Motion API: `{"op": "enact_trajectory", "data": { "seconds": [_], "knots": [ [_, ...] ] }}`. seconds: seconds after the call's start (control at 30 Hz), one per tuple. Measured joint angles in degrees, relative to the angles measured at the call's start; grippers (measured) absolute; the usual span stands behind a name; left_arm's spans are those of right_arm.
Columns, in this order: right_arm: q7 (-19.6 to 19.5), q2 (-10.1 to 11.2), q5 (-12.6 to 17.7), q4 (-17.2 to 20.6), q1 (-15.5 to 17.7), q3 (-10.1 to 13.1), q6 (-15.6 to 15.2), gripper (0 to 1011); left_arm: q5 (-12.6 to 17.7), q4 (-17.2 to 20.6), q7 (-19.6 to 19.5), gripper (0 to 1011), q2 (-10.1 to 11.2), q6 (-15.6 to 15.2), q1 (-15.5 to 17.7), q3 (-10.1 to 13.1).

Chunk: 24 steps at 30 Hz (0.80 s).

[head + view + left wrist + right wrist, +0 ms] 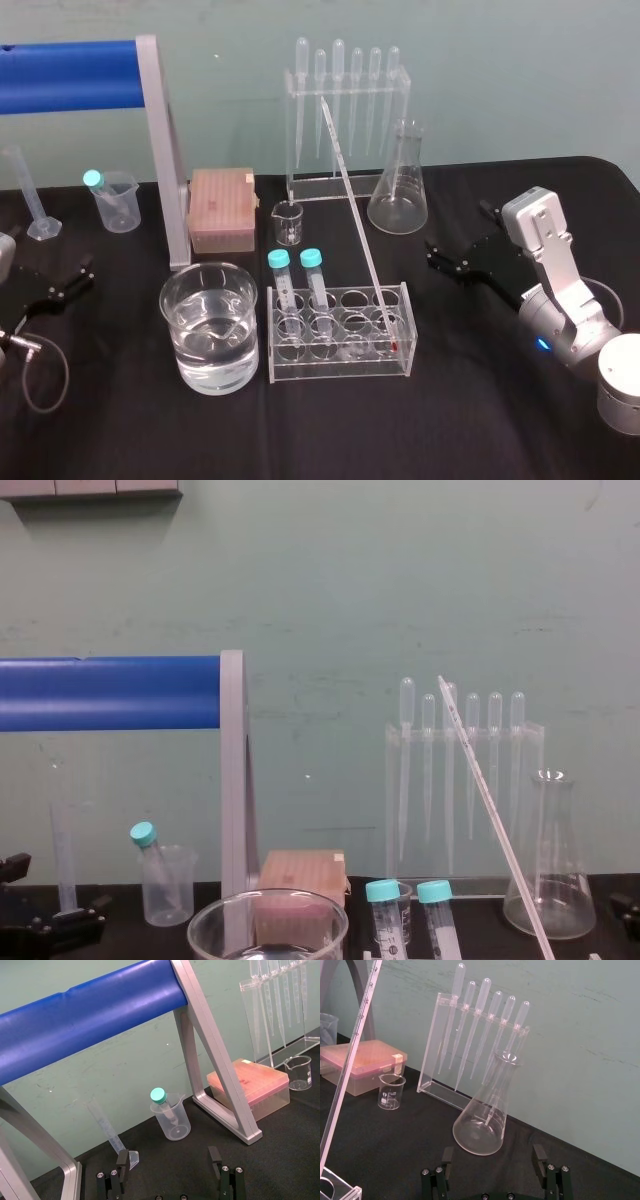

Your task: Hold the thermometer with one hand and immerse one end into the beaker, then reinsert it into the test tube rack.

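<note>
The thermometer (356,215) stands in the test tube rack (338,372), red tip down, and leans with its top toward the pipettes (350,90). It looks long, thin, light and stiff. It is slippery glass that can snap, so I think a soft pinch on the bare part above the rack is best. The right gripper (493,1156) rests near the flask (398,190), fingers spread, holding nothing. The left gripper (168,1157) rests far off, spread too. The beaker (200,375) sits just beside the rack. Two capped tubes (316,285) stand on that side, so lift high first.
</note>
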<state>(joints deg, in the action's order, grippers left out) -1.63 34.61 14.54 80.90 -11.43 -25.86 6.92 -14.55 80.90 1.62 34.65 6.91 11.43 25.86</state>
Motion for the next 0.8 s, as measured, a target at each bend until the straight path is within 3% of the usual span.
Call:
{"op": "enact_trajectory", "data": {
  "seconds": [0.8],
  "knots": [
    [0.0, 0.0, 0.0, 0.0, 0.0, 0.0, 0.0, 1003, 0.0, 0.0, 0.0, 1008, 0.0, 0.0, 0.0, 0.0]
  ]
}}
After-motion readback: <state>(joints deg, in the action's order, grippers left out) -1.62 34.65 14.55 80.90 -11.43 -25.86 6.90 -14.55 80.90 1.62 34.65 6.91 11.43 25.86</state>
